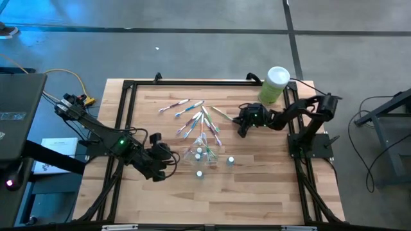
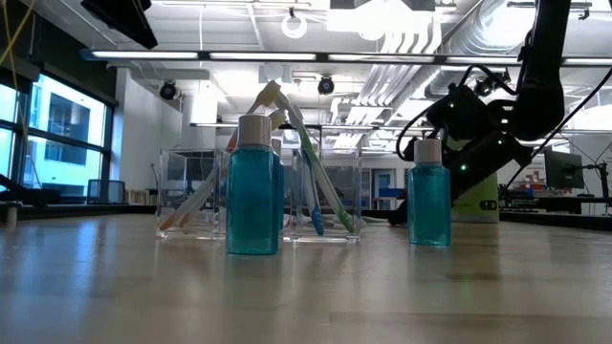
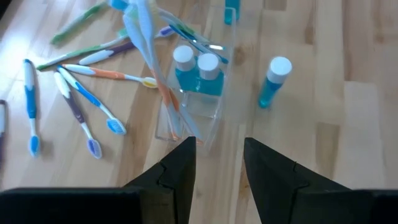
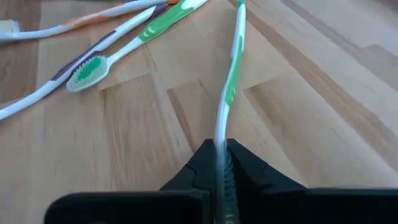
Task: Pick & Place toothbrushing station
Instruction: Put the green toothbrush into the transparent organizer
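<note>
1. High view, left side: left gripper (image 1: pixel 168 156) sits near the table's front-left, just beside the clear holder (image 1: pixel 198 153). Left wrist view shows its fingers (image 3: pixel 177 174) apart with nothing between them, pointed at the holder's near wall.
2. Centre: holder stands upright on the wood table (image 1: pixel 257 192), a few toothbrushes leaning in it, two white-capped blue tubes (image 3: pixel 196 71) inside, two more tubes standing loose beside. Loose toothbrushes (image 1: pixel 192 115) fan out behind it.
3. Right: right gripper (image 1: pixel 244 126) low on the table, clamped on a green-and-white toothbrush (image 4: pixel 229 87) by its bristle end.
4. Step, as I judge it: brush grasped, not yet lifted. Next move needs a lift, carry over to the holder, drop in upright without tipping it.
</note>
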